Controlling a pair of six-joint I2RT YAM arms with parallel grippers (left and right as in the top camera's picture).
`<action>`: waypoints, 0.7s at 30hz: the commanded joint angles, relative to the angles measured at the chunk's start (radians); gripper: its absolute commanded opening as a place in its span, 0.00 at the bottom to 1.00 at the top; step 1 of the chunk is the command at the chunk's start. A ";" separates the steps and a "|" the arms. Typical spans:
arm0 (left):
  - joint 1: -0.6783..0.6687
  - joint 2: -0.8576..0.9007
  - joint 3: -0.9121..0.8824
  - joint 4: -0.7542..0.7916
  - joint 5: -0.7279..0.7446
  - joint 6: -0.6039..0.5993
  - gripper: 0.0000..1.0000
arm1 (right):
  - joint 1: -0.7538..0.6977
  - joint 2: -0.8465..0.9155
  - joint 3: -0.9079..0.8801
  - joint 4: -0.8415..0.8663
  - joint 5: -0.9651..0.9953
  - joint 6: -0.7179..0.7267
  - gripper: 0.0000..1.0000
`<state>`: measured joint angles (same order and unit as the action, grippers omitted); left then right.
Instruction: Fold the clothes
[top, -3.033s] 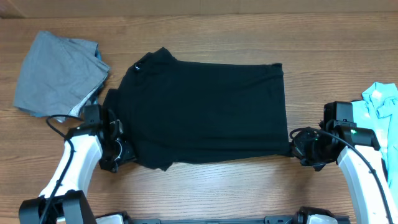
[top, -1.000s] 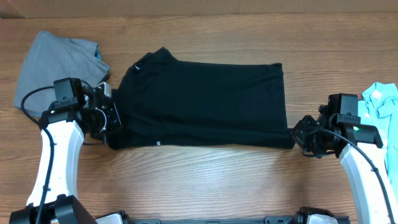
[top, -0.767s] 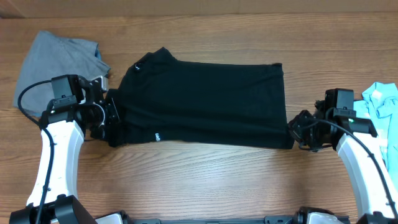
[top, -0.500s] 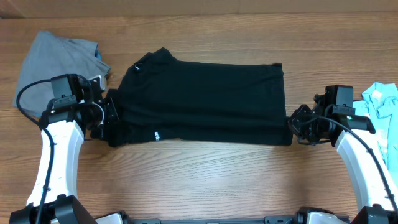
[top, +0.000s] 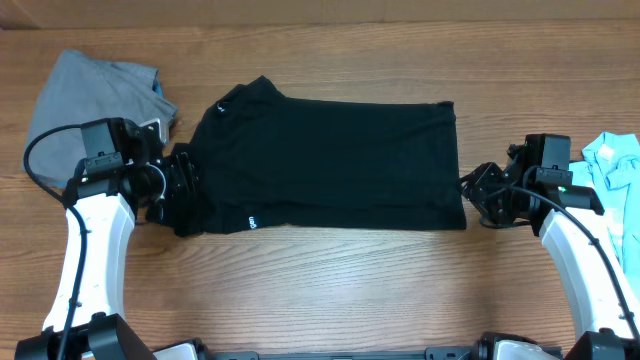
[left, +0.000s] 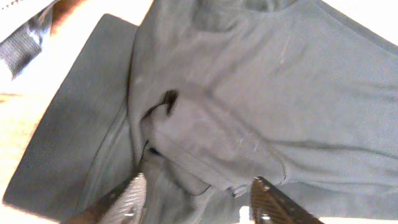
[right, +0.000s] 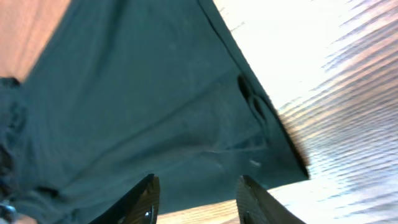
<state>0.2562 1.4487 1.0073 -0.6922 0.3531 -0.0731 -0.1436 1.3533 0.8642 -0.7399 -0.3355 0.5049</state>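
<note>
Tiny white lettering (top: 252, 222) on the black shirt (top: 340, 160), near its lower left edge, too small to read; collar label (top: 220, 108) likewise illegible.

Bare table (top: 330, 290) near side of black shirt (top: 330, 165), grey garment (top: 90, 115) crowding left, light-blue garment (top: 615, 165) right
</note>
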 joint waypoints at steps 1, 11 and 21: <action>0.006 -0.004 0.023 -0.053 -0.074 0.011 0.65 | -0.010 -0.003 0.027 -0.023 0.029 -0.042 0.46; -0.005 -0.003 0.009 -0.145 0.009 0.014 0.74 | 0.003 -0.002 0.025 -0.031 0.046 -0.042 0.45; -0.034 0.061 -0.033 -0.113 0.048 0.013 0.70 | 0.044 0.171 -0.001 0.077 0.011 -0.003 0.44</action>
<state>0.2287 1.4796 0.9886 -0.8104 0.3752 -0.0708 -0.1013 1.4673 0.8639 -0.6765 -0.3050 0.4843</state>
